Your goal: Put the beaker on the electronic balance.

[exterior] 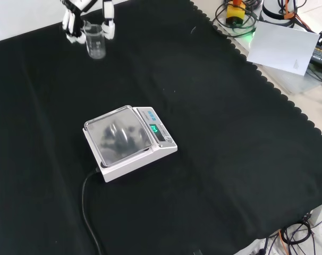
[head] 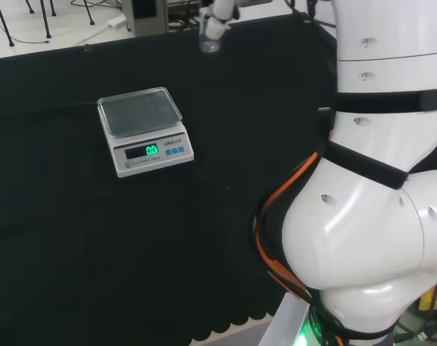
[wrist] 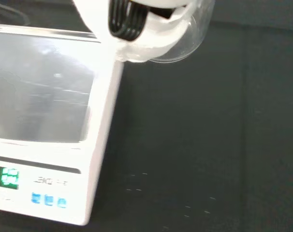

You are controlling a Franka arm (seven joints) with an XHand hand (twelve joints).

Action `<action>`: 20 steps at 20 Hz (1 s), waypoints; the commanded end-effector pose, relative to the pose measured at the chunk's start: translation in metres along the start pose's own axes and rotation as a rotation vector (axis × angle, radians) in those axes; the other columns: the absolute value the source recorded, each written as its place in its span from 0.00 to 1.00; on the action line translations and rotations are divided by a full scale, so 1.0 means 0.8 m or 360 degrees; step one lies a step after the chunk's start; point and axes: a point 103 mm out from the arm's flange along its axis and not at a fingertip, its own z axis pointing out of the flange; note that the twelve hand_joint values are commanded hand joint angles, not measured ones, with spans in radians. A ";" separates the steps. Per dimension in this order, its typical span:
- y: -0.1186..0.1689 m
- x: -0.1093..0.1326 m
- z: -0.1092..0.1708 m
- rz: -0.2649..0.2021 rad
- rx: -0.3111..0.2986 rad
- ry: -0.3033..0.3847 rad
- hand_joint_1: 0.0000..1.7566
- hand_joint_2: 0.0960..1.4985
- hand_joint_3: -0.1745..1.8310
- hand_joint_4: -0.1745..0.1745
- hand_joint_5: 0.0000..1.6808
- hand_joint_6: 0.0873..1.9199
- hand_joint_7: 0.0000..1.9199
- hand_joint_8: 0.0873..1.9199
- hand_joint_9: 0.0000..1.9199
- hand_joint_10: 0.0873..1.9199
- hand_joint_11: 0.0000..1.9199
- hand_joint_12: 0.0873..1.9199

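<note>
A small clear glass beaker hangs upright above the cloth at the top left of the front view, with my hand shut on it, fingers on both sides of its rim. In the head view the beaker shows at the top centre under the hand. The wrist view has the beaker close against a blurred white finger. The white electronic balance with a steel pan and a lit green display stands mid-cloth, apart from the beaker. The balance sits left of centre in the head view, the balance large in the wrist view.
A black cable runs from the balance toward the front edge of the cloth. The arm's white links stand at the right of the head view. Papers and cables lie beyond the cloth's scalloped edge.
</note>
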 end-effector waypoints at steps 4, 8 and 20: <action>0.036 0.083 0.009 -0.0229 0.0025 -0.0026 0.70 0.76 0.09 0.00 0.51 0.61 0.46 0.61 0.56 0.54 0.57 0.50; 0.048 0.107 0.014 -0.0299 0.0031 -0.0025 0.70 0.76 0.09 0.00 0.51 0.61 0.46 0.61 0.56 0.54 0.57 0.50; 0.084 0.170 0.043 -0.0452 0.0074 -0.0078 0.70 0.76 0.09 0.00 0.51 0.60 0.46 0.61 0.57 0.54 0.58 0.50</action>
